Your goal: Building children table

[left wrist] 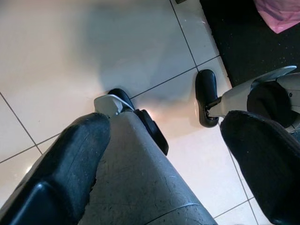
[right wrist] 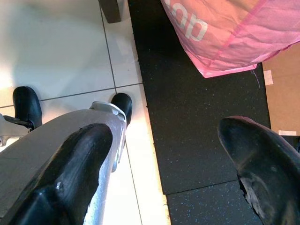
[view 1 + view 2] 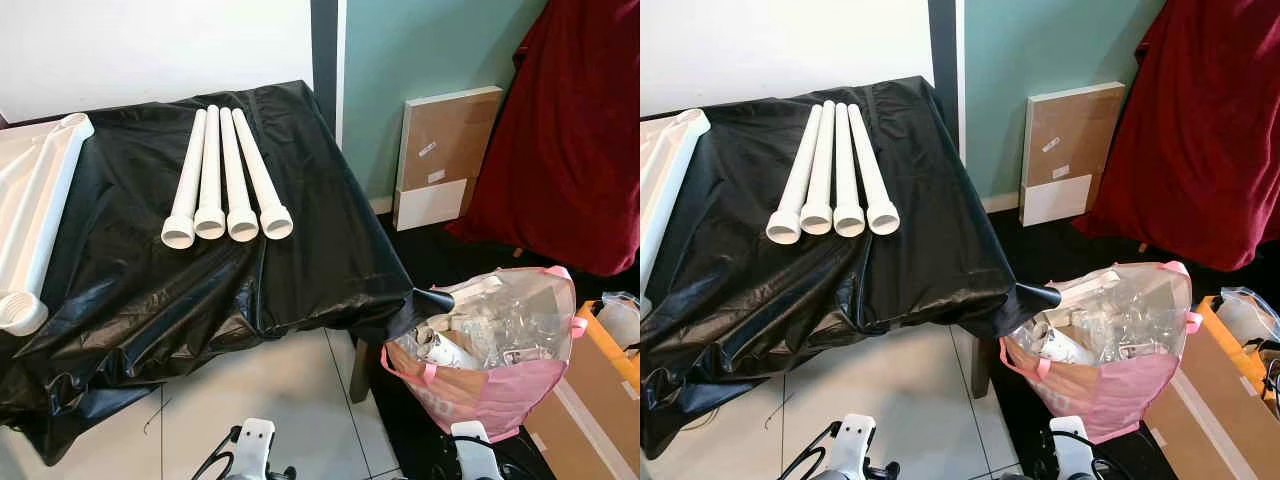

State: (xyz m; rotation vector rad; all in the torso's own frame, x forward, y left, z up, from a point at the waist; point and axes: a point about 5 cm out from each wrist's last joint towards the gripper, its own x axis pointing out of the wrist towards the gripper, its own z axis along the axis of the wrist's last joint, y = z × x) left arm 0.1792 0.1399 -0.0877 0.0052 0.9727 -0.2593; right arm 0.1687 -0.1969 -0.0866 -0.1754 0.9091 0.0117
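The left gripper [image 1: 164, 159] hangs low beside the robot's leg with its two black fingers [image 1: 70, 164] spread wide apart, holding nothing; past them lie pale floor tiles [image 1: 70, 61] and the robot's feet. The right gripper [image 2: 168, 168] hangs the same way, fingers [image 2: 262, 164] apart and empty, above the seam where the tiles meet a dark mat [image 2: 187, 108], with the foot of a pink bag [image 2: 225, 33] just beyond.

In the head views a table draped in a black sheet [image 3: 300, 250] stands ahead and to the left. Four white legs [image 3: 222, 180] lie on it side by side, touching or nearly so, their flared open ends toward the robot and their narrow ends toward the wall, fanning slightly. At the sheet's left edge lies a white tabletop [image 3: 40, 200], its ribbed underside up, with a round socket at its near corner, well apart from the legs.

To the right of the table, on the mat, stands the pink bag [image 3: 500, 390], stuffed with clear plastic and white scraps. Behind it a flat cardboard box [image 3: 445, 155] leans upright against the green wall, and a dark red cloth [image 3: 580, 140] hangs at the far right. A brown carton [image 3: 600, 410] lies just beside the bag
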